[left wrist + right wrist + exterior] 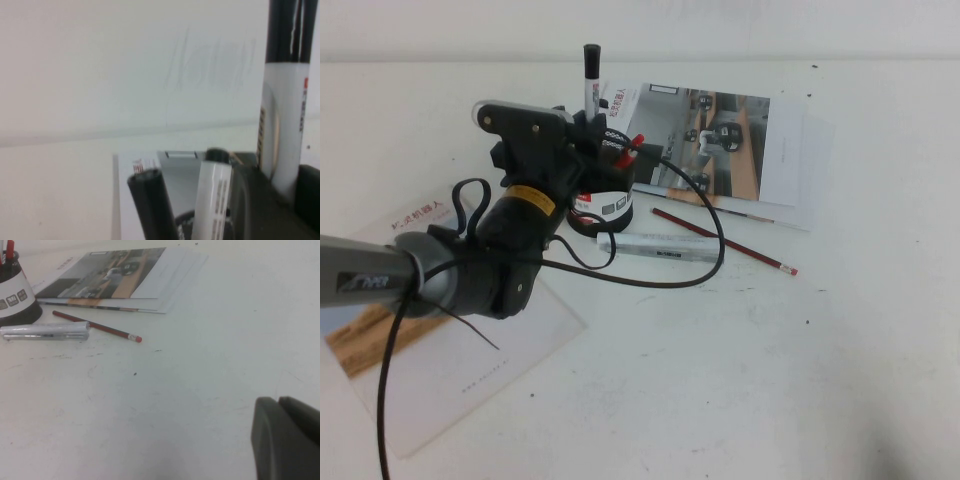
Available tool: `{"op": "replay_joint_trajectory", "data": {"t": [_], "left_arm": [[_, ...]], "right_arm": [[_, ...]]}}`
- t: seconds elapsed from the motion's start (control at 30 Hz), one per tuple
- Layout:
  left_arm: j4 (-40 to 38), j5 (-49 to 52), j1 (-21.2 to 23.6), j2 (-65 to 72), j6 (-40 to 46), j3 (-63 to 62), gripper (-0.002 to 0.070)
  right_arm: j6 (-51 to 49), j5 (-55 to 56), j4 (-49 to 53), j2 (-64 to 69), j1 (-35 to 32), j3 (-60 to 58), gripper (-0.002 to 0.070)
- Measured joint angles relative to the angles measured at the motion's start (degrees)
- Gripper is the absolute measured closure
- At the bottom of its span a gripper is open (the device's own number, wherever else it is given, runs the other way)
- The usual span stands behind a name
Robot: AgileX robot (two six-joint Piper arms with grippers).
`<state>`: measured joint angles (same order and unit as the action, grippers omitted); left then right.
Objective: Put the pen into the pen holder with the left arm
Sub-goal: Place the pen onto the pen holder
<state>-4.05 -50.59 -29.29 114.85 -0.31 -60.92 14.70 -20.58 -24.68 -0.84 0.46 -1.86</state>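
Note:
My left gripper [592,128] is shut on the pen [589,82], a white marker held upright with its black end on top, right over the pen holder [603,207]. The holder is a black mesh cup with a white label band, partly hidden behind the left arm. In the left wrist view the pen [285,110] stands between my dark fingers [307,192]. Below it another white marker [212,200] and a black stick [150,200] rise from the holder. My right gripper [277,402] is shut and empty, low over bare table, out of the high view.
A pale grey flat bar [660,245] and a red pencil [720,240] lie just right of the holder. A stack of brochures [720,140] lies behind them. A paper sheet [470,370] lies under the left arm. The holder [15,295] shows in the right wrist view.

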Motion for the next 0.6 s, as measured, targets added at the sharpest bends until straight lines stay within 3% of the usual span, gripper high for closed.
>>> {"op": "replay_joint_trajectory", "data": {"t": [0.6], "left_arm": [[1.2, 2.0, 0.6, 0.0, -1.1, 0.0, 0.0562]], "right_arm": [[0.0, 0.0, 0.0, 0.0, 0.0, 0.0, 0.0698]]}}
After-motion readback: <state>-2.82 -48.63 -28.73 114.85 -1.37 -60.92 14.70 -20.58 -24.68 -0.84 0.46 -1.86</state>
